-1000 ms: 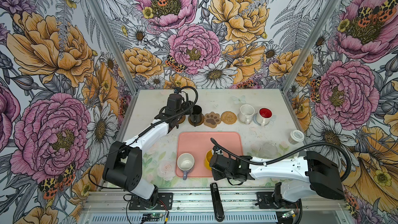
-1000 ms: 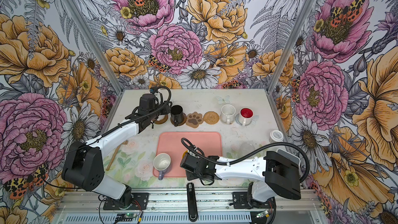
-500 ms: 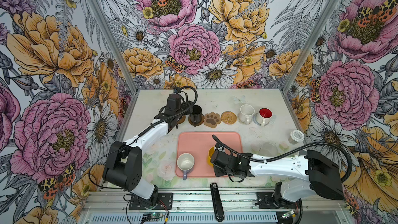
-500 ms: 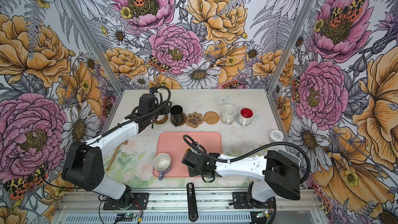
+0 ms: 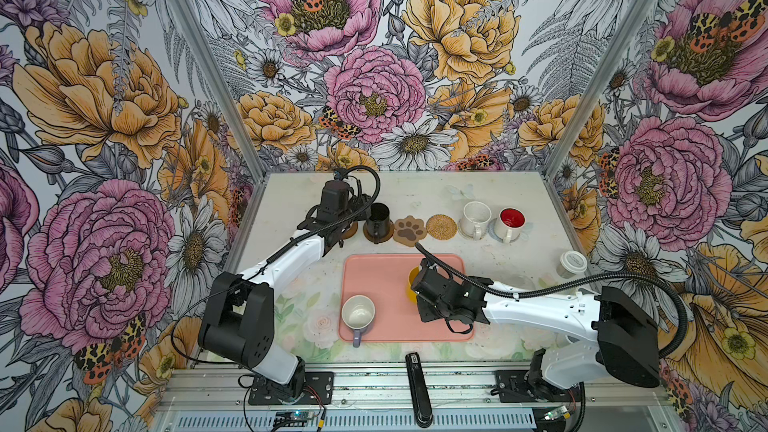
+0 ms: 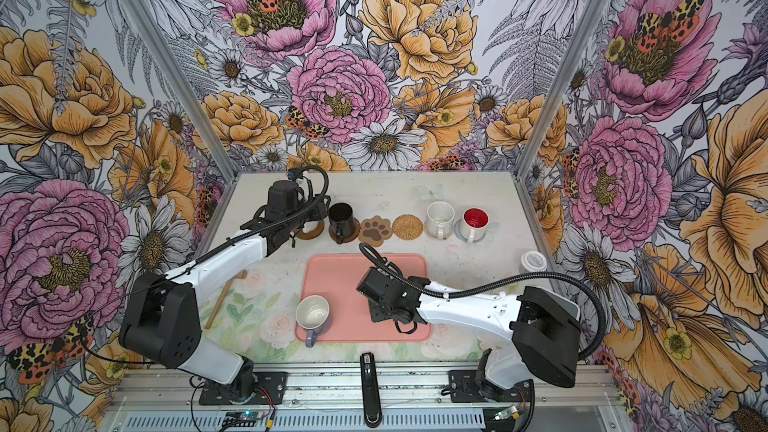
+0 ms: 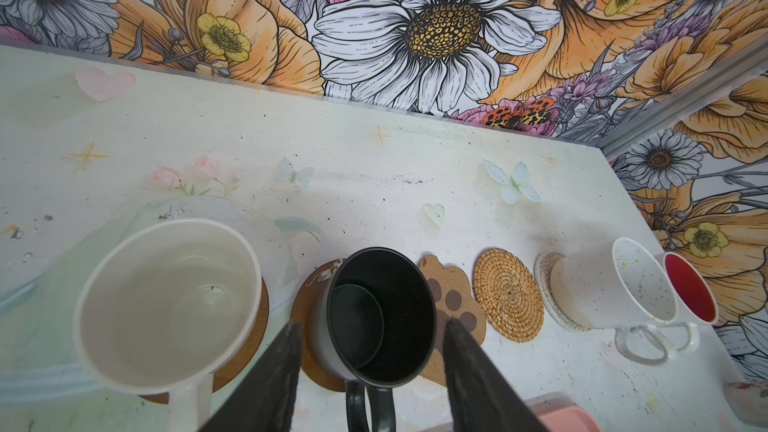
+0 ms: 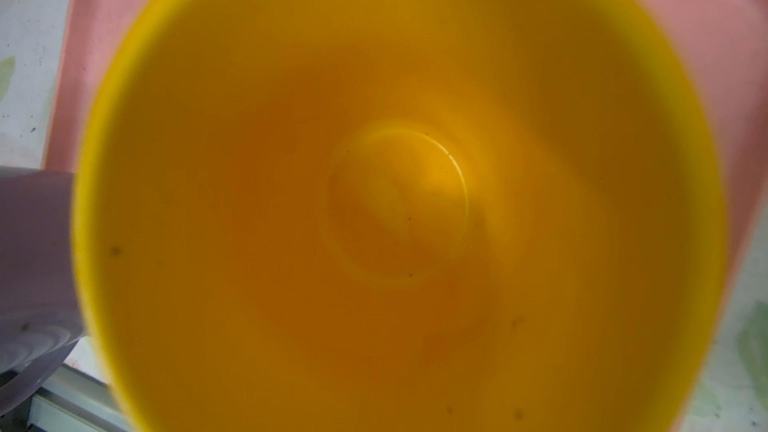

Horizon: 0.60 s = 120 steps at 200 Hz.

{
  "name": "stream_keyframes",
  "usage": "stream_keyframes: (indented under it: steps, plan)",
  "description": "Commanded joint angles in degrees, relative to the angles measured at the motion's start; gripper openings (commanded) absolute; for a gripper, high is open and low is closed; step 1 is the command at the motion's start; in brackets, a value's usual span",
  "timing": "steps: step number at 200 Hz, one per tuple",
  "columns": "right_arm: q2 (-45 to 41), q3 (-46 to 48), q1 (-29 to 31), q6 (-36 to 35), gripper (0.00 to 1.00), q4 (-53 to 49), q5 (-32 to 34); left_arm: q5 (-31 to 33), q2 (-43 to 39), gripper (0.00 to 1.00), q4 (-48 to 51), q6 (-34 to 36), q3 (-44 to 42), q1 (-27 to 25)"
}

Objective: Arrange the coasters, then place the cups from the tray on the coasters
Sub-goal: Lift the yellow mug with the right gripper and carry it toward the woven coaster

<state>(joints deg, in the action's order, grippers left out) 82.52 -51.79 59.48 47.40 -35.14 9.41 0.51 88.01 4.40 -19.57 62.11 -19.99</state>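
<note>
Yellow cup (image 8: 395, 201) filled my right wrist view, and the right gripper (image 5: 417, 290) had its jaws closed on it over the tray (image 5: 374, 272). My left gripper (image 7: 372, 326) hung spread over the black cup (image 7: 386, 284) on its brown coaster (image 7: 309, 297).

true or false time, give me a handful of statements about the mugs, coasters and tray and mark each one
1. The paw coaster has no mug on it. True.
2. The black mug stands on the tray. False: it stands on a brown coaster in the back row.
3. The lavender mug is on the tray. True.
4. The red-lined mug is at the left end of the row. False: it is at the right end.
5. The left gripper is shut. False: its jaws stand open.
6. The yellow mug is over the tray. True.
</note>
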Motion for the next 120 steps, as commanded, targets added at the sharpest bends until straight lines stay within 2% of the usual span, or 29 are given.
stream_keyframes:
  steps: [1, 120]
  plan:
    - [-0.5, -3.5, -1.8, -4.7, 0.0, 0.7, 2.6, -0.5, -0.4, 0.56, -0.9, -0.3, -0.9, 0.6]
    - [2.4, -11.9, -9.6, -21.6, 0.0, -0.8, 3.9, -0.4, -0.5, 0.56, 0.1, -0.4, -0.7, 0.6]
